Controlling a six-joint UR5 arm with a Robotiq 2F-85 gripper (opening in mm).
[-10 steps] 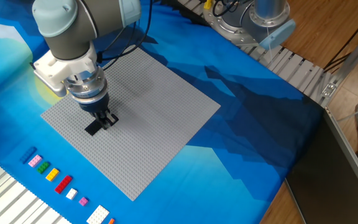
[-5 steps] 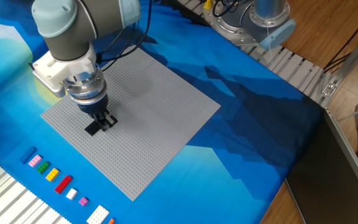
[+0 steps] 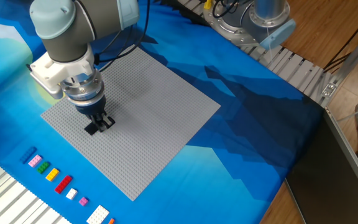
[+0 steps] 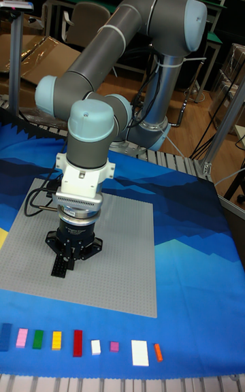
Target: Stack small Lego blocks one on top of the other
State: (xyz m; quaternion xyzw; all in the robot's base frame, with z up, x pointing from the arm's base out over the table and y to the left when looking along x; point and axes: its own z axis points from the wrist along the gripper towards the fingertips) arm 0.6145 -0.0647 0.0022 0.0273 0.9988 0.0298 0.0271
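Note:
A flat black Lego block point(image 3: 92, 129) point(image 4: 60, 266) lies low on the left part of the grey baseplate point(image 3: 148, 106) point(image 4: 126, 263). My gripper point(image 3: 103, 121) point(image 4: 71, 260) points straight down at its far end. The fingers are drawn together on that end, though the contact itself is dark and hard to make out. A small blue Lego block point(image 3: 28, 154) point(image 4: 6, 336) sits at the left end of a row of bricks on the blue cloth in front of the plate, well apart from the gripper.
The row continues with pink, green point(image 3: 42, 167), yellow, red point(image 4: 77, 341), white, magenta, a larger white point(image 4: 139, 352) and an orange brick. Metal rollers point(image 3: 291, 65) border the cloth at the back right. My own base point(image 3: 263, 22) stands behind.
The arm and gripper have shifted slightly to the left over the baseplate, and the black block has stayed in place.

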